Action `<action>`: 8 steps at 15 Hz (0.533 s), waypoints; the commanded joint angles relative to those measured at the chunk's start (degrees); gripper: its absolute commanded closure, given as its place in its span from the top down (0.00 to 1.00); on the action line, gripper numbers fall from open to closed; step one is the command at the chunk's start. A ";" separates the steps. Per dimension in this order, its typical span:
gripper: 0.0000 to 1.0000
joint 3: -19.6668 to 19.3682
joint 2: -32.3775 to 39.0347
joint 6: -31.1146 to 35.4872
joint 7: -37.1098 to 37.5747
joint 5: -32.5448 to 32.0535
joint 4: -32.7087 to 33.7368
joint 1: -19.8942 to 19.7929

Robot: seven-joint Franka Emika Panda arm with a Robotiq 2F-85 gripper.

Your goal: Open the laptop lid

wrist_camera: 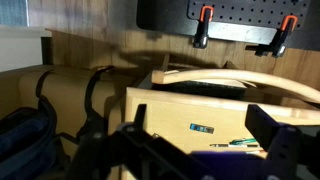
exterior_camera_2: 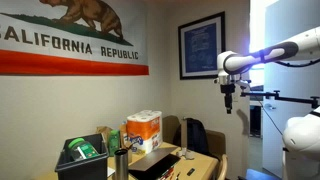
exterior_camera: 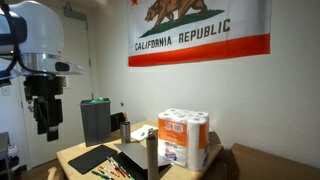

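The slim black laptop (exterior_camera: 133,163) lies partly open on the wooden table, lid tilted up, between a dark mat and the toilet-roll pack. It also shows in the other exterior view (exterior_camera_2: 155,163). I cannot make it out in the wrist view. My gripper (exterior_camera: 45,122) hangs high in the air, well above and off to the side of the table, far from the laptop; it shows in both exterior views (exterior_camera_2: 229,100). In the wrist view its two fingers (wrist_camera: 200,112) stand wide apart with nothing between them, over the table's edge.
On the table stand a dark grey upright box (exterior_camera: 95,120), a toilet-roll pack (exterior_camera: 185,140), a metal flask (exterior_camera: 152,150), a flat dark mat (exterior_camera: 88,158) and some pens (wrist_camera: 236,143). A dark backpack (wrist_camera: 25,140) sits on a chair beside the table.
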 commanded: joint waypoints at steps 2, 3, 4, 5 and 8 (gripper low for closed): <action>1.00 -0.38 -0.06 -0.22 0.30 -0.25 0.13 0.57; 1.00 -0.38 -0.06 -0.22 0.30 -0.25 0.13 0.57; 1.00 -0.38 -0.06 -0.22 0.30 -0.25 0.13 0.57; 1.00 -0.38 -0.06 -0.22 0.30 -0.25 0.13 0.57; 1.00 -1.05 3.99 2.74 -0.64 1.12 -0.50 2.70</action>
